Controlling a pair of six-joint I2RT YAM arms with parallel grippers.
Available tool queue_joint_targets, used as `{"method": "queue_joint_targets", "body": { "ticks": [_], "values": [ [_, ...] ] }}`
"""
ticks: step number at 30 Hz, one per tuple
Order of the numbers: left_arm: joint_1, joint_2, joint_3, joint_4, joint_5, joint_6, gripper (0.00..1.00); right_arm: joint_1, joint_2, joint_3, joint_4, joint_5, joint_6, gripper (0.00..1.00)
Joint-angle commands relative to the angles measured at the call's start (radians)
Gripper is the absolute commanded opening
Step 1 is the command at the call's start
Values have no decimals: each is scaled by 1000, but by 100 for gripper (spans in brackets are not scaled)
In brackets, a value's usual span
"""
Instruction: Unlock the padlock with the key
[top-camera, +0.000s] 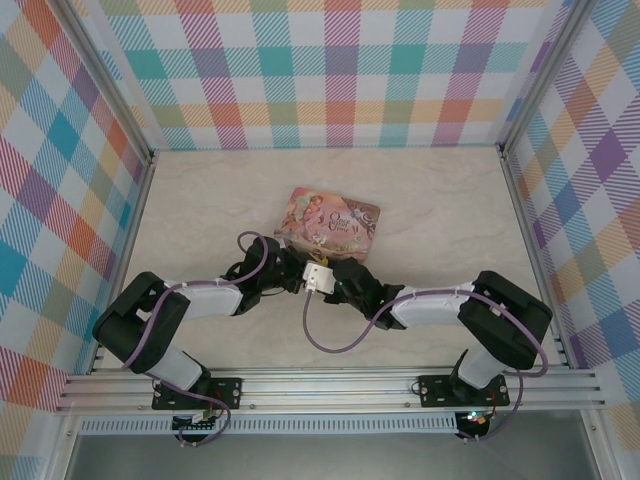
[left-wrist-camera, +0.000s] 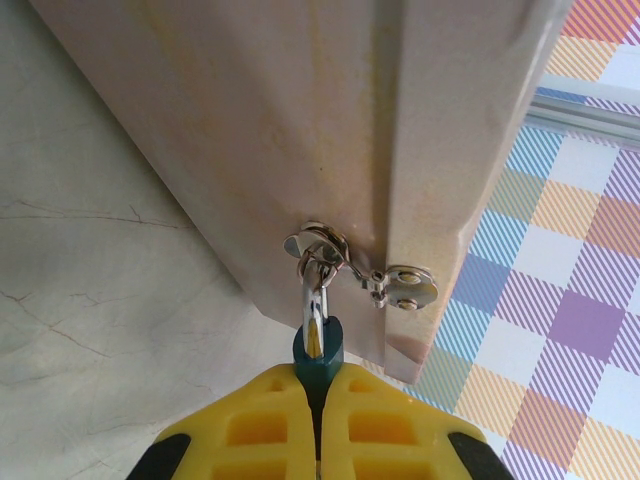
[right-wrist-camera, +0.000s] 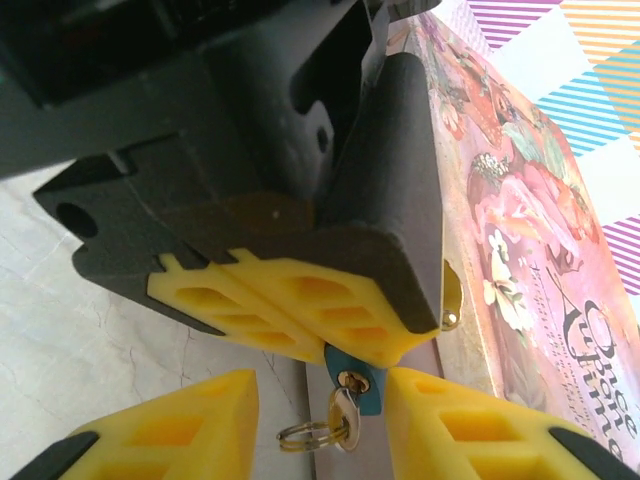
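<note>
One pink tin (top-camera: 328, 222) sits just behind the padlock (left-wrist-camera: 318, 350) the left fingers (left-wrist-camera: 270, 425) clamp; right fingers (right-wrist-camera: 460, 430) gape around the key (right-wrist-camera: 343, 408).

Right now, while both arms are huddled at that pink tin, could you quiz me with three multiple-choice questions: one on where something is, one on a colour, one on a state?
1. Where is the key relative to the padlock?
A. lying loose beside it
B. in its keyhole
C. threaded on its shackle

2. What colour is the padlock's body?
A. red
B. black
C. blue-teal

3. The left gripper is:
A. shut on the padlock's body
B. wide open
C. shut on the key

Answers:
1 B: the right wrist view shows the key's head and ring hanging out of the keyhole.
2 C: both wrist views show a blue-teal body under the silvery shackle.
3 A: the left wrist view shows its yellow fingers pressed together on the body.
</note>
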Motion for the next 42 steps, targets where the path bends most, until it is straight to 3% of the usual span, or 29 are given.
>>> {"method": "queue_joint_targets", "body": {
  "ticks": [1,9,25,42],
  "values": [
    [-10,-32,27,39,16,-12,0,-1,11,23,46,15,17,36],
    [-10,-32,25,39,18,-10,0,-2,-5,-2,40,62,19,29],
    [-10,-30,21,33,17,-11,0,-8,-32,-21,-8,73,14,26],
    [-11,-26,28,33,26,-8,0,-11,-12,15,-18,64,95,2]
  ]
}}
